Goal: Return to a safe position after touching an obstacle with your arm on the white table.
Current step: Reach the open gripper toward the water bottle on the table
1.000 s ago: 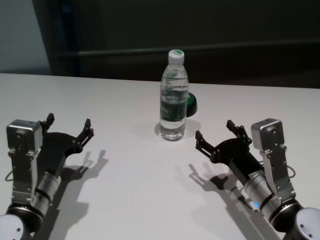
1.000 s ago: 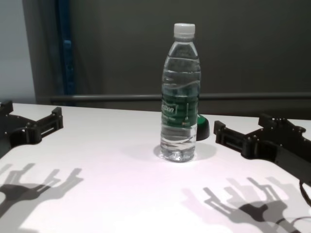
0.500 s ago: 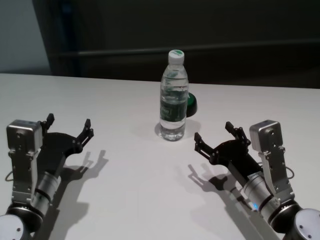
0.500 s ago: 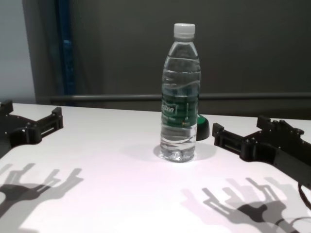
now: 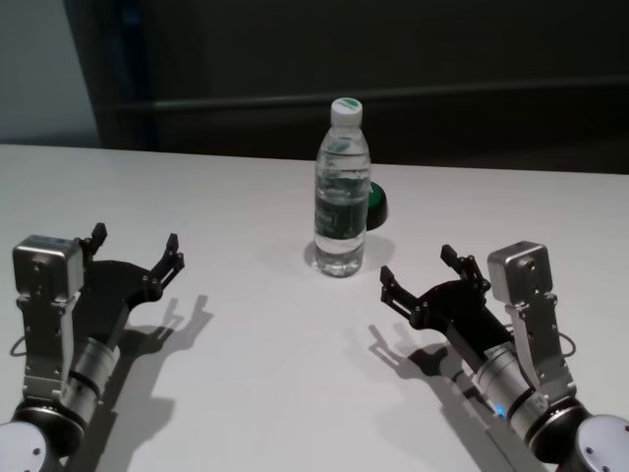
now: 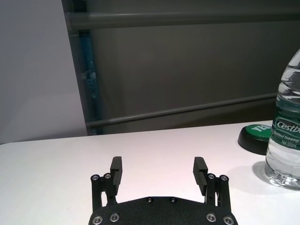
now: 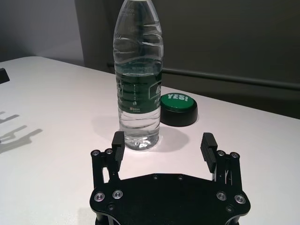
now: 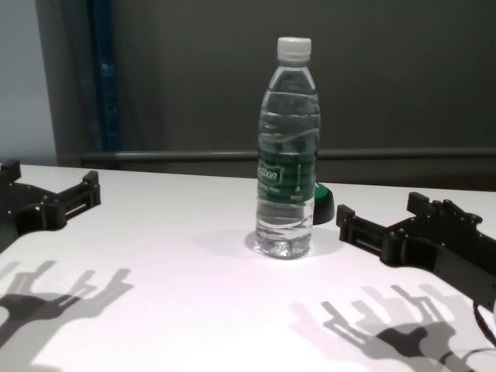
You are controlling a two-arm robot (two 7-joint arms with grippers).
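Note:
The obstacle, a clear water bottle with a white cap and a green label, stands upright near the middle of the white table. My right gripper hovers low over the table, nearer to me than the bottle and to its right, a short gap away. It is open and empty. In the right wrist view the bottle stands just beyond the gripper, toward one finger. My left gripper rests open and empty far to the bottle's left. The chest view shows the bottle between the two grippers.
A low black button with a green top sits right behind the bottle and reads "YES!" in the right wrist view. A dark wall with a rail runs along the table's far edge. Both arms cast shadows on the tabletop.
My right gripper has shifted slightly left, toward the bottle. The bottle and the left arm have not moved.

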